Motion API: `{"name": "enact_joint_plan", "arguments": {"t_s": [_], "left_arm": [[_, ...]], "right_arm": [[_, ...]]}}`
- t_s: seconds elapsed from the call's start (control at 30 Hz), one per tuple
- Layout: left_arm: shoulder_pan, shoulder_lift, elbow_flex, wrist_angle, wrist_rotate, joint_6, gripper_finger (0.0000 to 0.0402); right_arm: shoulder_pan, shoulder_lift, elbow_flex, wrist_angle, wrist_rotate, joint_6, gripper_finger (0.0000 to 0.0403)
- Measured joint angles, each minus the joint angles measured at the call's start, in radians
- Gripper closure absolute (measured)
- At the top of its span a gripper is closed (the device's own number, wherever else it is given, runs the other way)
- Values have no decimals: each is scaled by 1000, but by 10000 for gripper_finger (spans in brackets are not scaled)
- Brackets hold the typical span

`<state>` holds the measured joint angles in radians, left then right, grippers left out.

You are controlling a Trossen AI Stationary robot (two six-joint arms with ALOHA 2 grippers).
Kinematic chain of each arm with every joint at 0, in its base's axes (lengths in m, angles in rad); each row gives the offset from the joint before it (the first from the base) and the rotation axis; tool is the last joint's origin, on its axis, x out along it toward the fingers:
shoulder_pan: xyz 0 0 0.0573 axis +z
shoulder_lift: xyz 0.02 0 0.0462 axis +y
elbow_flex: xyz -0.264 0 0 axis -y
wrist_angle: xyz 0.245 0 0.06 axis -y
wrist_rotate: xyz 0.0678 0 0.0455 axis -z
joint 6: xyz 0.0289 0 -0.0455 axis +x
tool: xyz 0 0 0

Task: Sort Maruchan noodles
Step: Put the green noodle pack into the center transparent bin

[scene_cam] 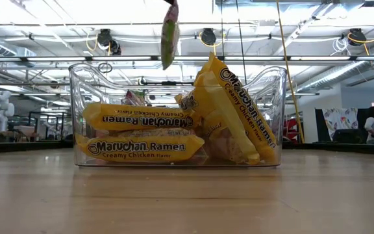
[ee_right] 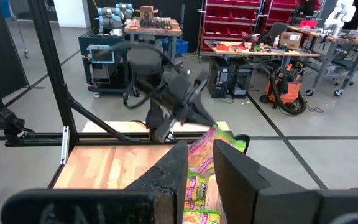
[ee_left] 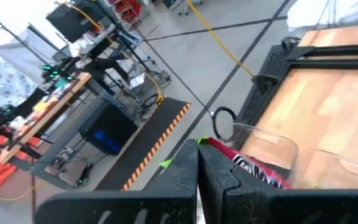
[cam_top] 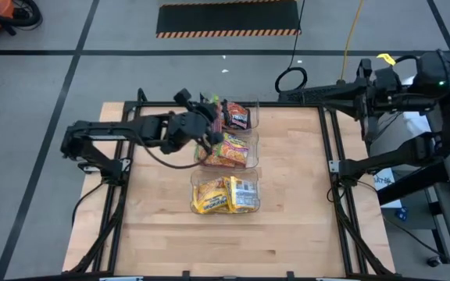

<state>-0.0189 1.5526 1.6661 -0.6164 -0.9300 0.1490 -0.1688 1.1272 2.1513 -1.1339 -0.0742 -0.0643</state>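
1. Above the row of three clear bins on the wooden surface [cam_top: 287,203], the left gripper [cam_top: 208,125] hangs with its jaws clamped on a green-yellow packet [scene_cam: 169,34].
2. In the low view that packet dangles on edge, clear of the bins, with only its lower part in the picture; the gripper itself is out of that frame.
3. The right wrist view shows the same packet [ee_right: 202,144] hanging below the left gripper [ee_right: 188,106], over the middle bin.
4. The near bin [cam_top: 198,181] holds the yellow packets [cam_top: 225,195]. In the low view two lie flat and stacked, and others lean tilted against its wall.
5. The middle bin [cam_top: 250,137] holds green-yellow and orange packets [cam_top: 229,152].
6. The far bin [cam_top: 253,106] holds a dark red-and-black packet [cam_top: 237,117]; the held packet shows just past the closed fingers [ee_left: 222,186] in the left wrist view.
7. The three bins stand in a line, each just beside the next, toward the far half of the surface.
8. The right gripper [cam_top: 348,80] waits off the surface's far right corner, well apart from the bins, its jaws a little apart and holding nothing.
9. In the low view a person sits far off in the room at the right edge.
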Motion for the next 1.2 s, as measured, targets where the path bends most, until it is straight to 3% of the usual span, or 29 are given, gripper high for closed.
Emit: {"name": "enact_joint_plan", "arguments": {"t_s": [0.3,0.47,0.83,1.2], "left_arm": [[0,113,0,98,45,-2,402],[0,155,0,98,85,-100,402],[0,281,0,126,166,-151,402],[0,292,0,156,215,-179,402]], "right_arm": [[0,-17,0,0,0,0,332],[0,-26,0,0,0,0,332],[0,-33,0,0,0,-3,332],[0,-33,0,0,0,-2,332]]}}
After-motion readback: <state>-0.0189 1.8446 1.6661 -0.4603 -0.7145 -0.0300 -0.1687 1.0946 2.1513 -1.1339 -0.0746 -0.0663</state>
